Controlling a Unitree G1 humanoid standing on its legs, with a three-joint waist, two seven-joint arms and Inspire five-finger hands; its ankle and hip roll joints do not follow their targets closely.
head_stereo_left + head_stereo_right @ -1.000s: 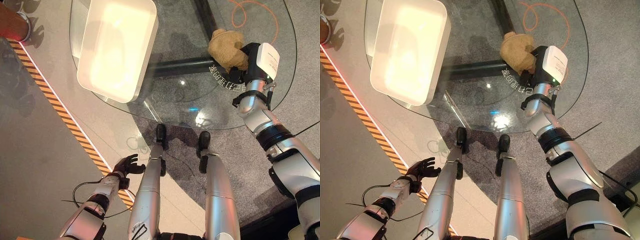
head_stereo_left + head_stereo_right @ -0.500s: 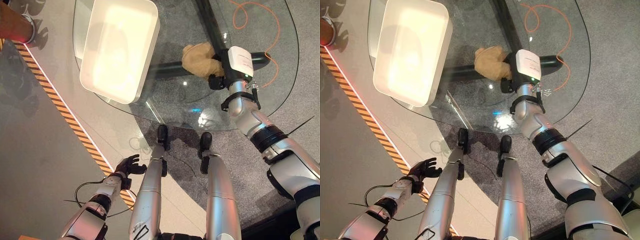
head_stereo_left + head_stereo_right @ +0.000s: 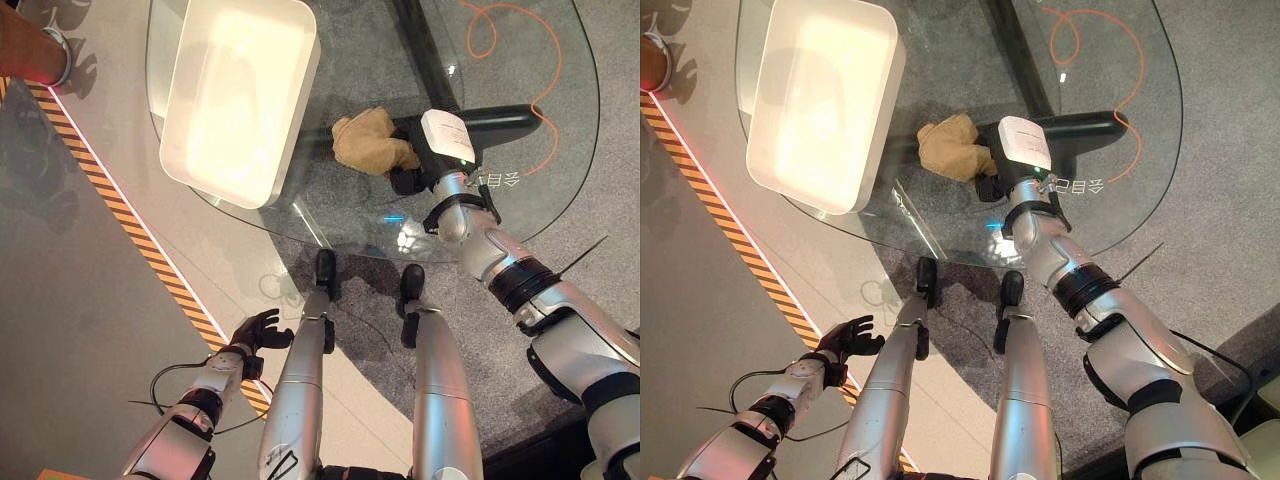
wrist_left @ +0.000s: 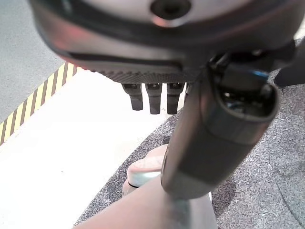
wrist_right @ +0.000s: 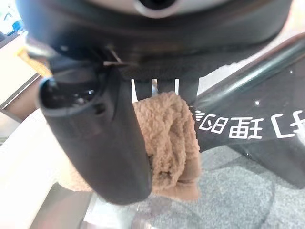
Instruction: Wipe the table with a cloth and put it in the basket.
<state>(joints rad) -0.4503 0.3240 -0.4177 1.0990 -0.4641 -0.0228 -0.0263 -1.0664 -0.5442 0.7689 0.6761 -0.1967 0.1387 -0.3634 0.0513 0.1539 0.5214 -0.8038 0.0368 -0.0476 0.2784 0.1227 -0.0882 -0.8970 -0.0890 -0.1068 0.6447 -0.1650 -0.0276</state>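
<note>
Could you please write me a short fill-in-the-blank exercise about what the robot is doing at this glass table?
1. The right hand presses a tan ____ onto the glass table.
2. The white basket lies to the robot's ____ of the cloth.
3. The left hand hangs low beside the table, holding ____.

Missing words: cloth; left; nothing

White characters [image 3: 497,180] are printed on the glass table [image 3: 350,215], seen reversed and not legible.

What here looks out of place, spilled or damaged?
Nothing stands out. The right robot hand holds the tan cloth on the glass table, beside the white basket, which stands upright. The left robot hand hangs low, off the table.
</note>
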